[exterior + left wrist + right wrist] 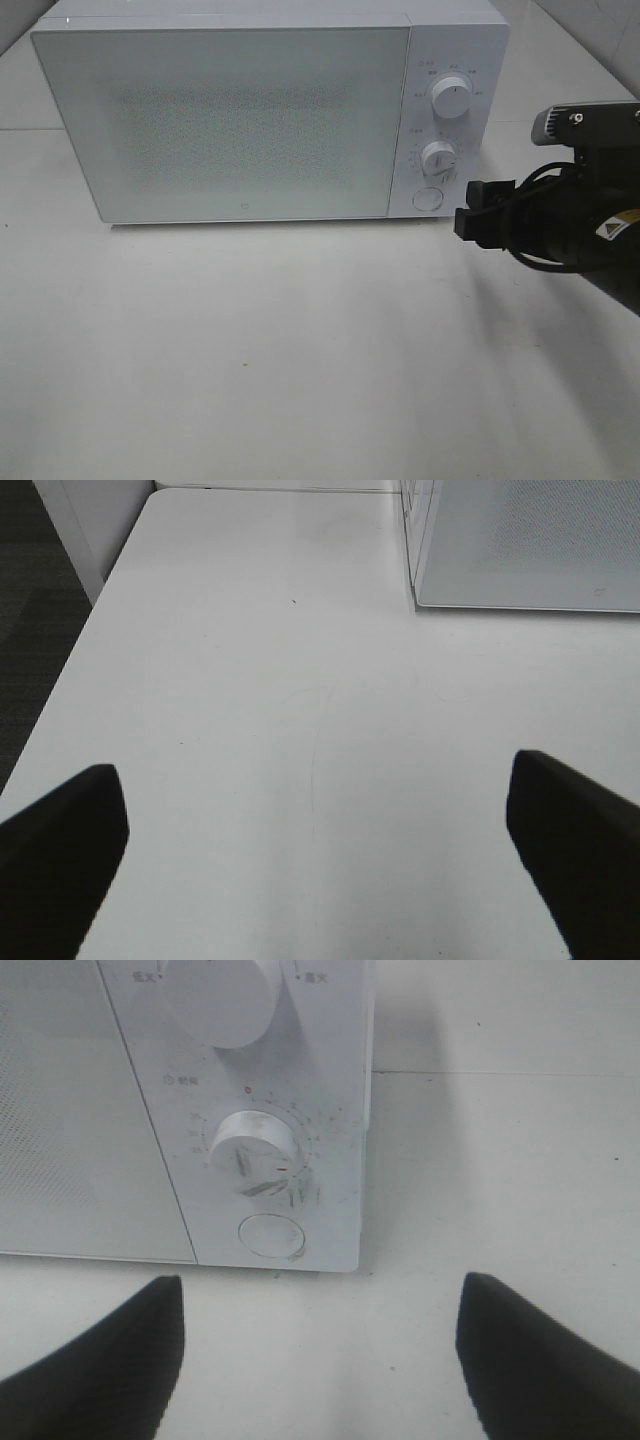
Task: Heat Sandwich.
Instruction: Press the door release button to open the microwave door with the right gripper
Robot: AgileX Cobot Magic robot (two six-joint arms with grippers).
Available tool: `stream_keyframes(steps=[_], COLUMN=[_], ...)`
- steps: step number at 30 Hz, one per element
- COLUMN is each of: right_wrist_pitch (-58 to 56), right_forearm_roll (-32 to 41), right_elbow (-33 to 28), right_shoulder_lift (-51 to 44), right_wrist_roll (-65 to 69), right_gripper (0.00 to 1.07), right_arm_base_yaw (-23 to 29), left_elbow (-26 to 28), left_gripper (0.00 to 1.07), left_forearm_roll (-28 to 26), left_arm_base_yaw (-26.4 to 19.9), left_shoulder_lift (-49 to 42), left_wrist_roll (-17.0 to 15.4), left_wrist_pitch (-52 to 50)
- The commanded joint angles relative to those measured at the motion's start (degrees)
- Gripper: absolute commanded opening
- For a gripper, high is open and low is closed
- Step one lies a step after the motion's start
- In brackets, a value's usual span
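Right end effector (pixel 318 1285): jaws wide apart, nothing between them. It hangs well above the surface (pixel 300 350) toward the right edge, close in front of the microwave's (pixel 230 120) control panel and not touching it. It is roughly level with the round button (pixel 272 1237) below the lower dial (pixel 255 1152).

Left end effector (pixel 312 770): jaws at full spread, holding nothing, over bare surface toward the left edge. The microwave's near left corner lies ahead of it, well apart.

Microwave: stands toward the far edge of the surface, door (pixel 220 125) shut. The door panel is speckled and opaque, so the interior cannot be inspected.

Sandwich: not visible in any view. Whether it sits inside the microwave or off the surface cannot be determined.

Handling assessment, by judgement only: a sandwich should be light, soft and easily crushed, with layers liable to slide. A shallow, gentle hold across its flat faces near the middle seems advisable, kept level. The round button is the likely door release; a light, square press looks sufficient, since a heavy push could shift the microwave.
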State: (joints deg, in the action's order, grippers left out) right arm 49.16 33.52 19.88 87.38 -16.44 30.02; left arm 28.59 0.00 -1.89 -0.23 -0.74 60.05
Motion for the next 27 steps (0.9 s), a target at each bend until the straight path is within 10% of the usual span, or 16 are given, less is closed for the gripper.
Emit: stream_keyframes(steps=[1, 9, 27], right_wrist_pitch=[5.1, 9.7, 11.1], right_forearm_roll=[3.6, 13.3, 13.9], right_elbow=[0.0, 0.3, 0.3], right_shoulder_lift=[1.9, 7.2, 7.4], right_wrist_roll=[-1.2, -1.1, 18.8], right_gripper=[0.73, 0.73, 0.73], right_arm_base_yaw=[4.0, 12.0, 12.9], left_elbow=[-0.3, -0.3, -0.3], left_gripper=[0.98, 0.98, 0.98], left_forearm_roll=[0.0, 0.0, 0.0], left_arm_base_yaw=[-0.2, -0.2, -0.2], left_shoulder_lift=[-1.7, -1.7, -1.7], left_wrist_roll=[0.1, 0.1, 0.1], left_wrist_pitch=[-0.6, -0.6, -0.6])
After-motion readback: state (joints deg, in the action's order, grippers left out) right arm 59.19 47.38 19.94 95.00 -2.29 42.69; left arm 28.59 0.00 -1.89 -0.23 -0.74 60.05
